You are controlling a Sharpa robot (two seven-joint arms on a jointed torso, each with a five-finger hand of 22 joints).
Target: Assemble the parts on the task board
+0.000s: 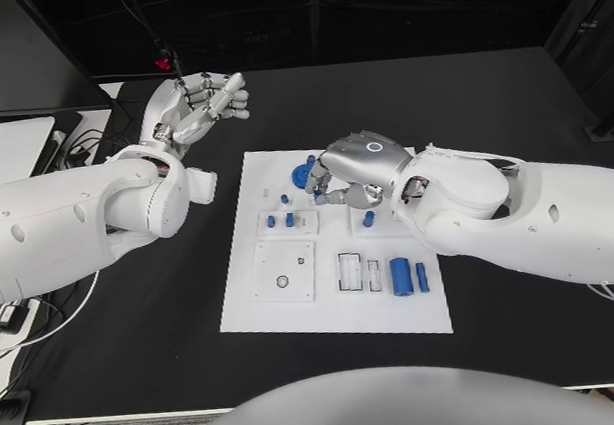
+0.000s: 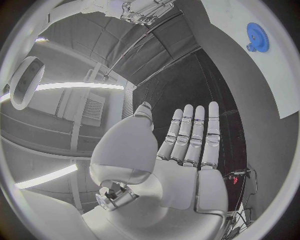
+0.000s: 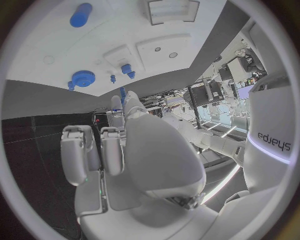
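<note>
- Hovering over the upper middle of the white task board (image 1: 330, 306), the right hand (image 1: 358, 171) sits at the centre of the head view with its fingers curled down toward the board; whether anything is pinched under them cannot be told.
- In the right wrist view the same hand (image 3: 134, 150) shows two fingers (image 3: 78, 152) bent in beside the palm and another reaching out toward the board, with a small blue peg (image 3: 122, 92) just at its tip; contact is unclear.
- The left hand (image 1: 208, 101) is raised in the upper left of the head view, well apart from the board, over bare black table (image 1: 147, 367).
- The left wrist view shows that hand (image 2: 181, 155) flat and wide, fingers (image 2: 211, 135) straight and side by side, holding nothing.
- A blue gear (image 1: 304, 174) lies near the board's upper edge, just left of the right hand; it also appears at the upper right of the left wrist view (image 2: 256, 36) and at the left of the right wrist view (image 3: 82, 78).
- Small blue parts (image 1: 287, 217) stand in a raised white block left of centre on the board.
- A large blue cylinder (image 1: 401, 277) and a thinner blue pin (image 1: 421, 277) lie side by side at the lower right of the board.
- Another short blue piece (image 1: 370, 219) lies just below the right hand.
- A white block with an oval hole (image 1: 283, 272) sits at the board's lower left.
</note>
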